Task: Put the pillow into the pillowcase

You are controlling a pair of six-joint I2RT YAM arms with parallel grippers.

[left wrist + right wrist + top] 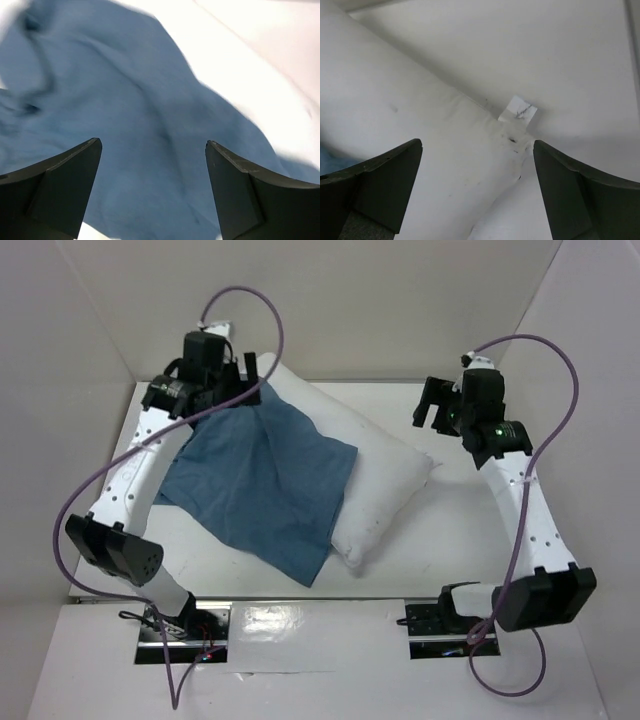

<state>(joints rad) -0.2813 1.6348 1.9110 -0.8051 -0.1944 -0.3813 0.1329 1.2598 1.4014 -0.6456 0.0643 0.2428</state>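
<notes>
The white pillow (385, 475) lies slantwise across the table's middle. The dusty-blue pillowcase (262, 485) is draped over its left half and spills onto the table to the left. My left gripper (240, 380) is open above the pillowcase's far corner; in the left wrist view blue cloth (140, 130) fills the space between and below the fingers, untouched. My right gripper (432, 400) is open above the table beyond the pillow's right corner. The right wrist view shows that pillow corner (435, 150) with its small white tag (518, 110) and dark specks.
White walls enclose the table (470, 540) at the back and on both sides. Purple cables loop from both arms. Bare table lies right of the pillow and along the front edge.
</notes>
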